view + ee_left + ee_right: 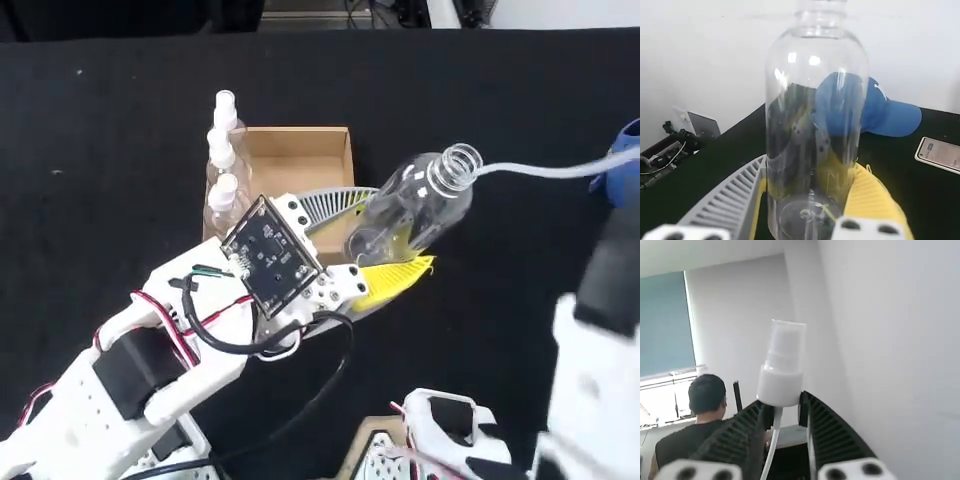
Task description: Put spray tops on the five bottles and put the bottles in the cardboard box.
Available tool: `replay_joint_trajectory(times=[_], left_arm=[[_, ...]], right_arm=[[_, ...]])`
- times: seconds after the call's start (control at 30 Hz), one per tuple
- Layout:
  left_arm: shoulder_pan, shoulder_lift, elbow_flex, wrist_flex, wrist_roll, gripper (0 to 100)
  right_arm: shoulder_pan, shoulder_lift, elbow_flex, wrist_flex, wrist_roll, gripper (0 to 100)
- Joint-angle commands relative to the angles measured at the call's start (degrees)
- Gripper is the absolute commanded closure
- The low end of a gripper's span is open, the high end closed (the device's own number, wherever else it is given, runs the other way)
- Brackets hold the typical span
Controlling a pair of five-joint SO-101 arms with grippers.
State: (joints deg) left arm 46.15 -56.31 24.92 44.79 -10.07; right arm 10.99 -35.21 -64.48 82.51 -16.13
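My left gripper is shut on a clear, capless bottle, held tilted above the table with its threaded neck toward the right. In the left wrist view the bottle stands between the grey and yellow fingers of that gripper. My right gripper is shut on a white spray top, its black fingers clamping the collar. The top's thin tube runs in from the right, its end at the bottle's mouth. The cardboard box lies behind the left gripper, with three capped bottles along its left side.
A blue cap and a phone lie on the black table to the right. The right arm's white body rises at the right front. Arm bases and cables crowd the front edge.
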Motion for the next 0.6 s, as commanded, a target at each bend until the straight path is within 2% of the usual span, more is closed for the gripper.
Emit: replay_joint_trajectory(times=[0.0, 0.27, 0.47, 0.57], left_arm=[[-0.6, -1.0, -1.4, -1.5, -0.1, 97], [-0.6, -1.0, -1.0, -1.5, -0.1, 97], [-0.6, -1.0, -1.0, -1.5, -0.1, 97], [0.5, -1.0, -1.0, -1.5, -0.4, 97]], right_arm=[[-0.9, 3.6, 7.1, -0.1, 0.2, 98.7], [-1.5, 4.0, 6.9, 1.1, 0.1, 98.7], [-15.3, 4.4, 9.9, 10.5, 0.5, 98.6], [-20.0, 5.5, 16.5, 11.3, 0.5, 97.3]])
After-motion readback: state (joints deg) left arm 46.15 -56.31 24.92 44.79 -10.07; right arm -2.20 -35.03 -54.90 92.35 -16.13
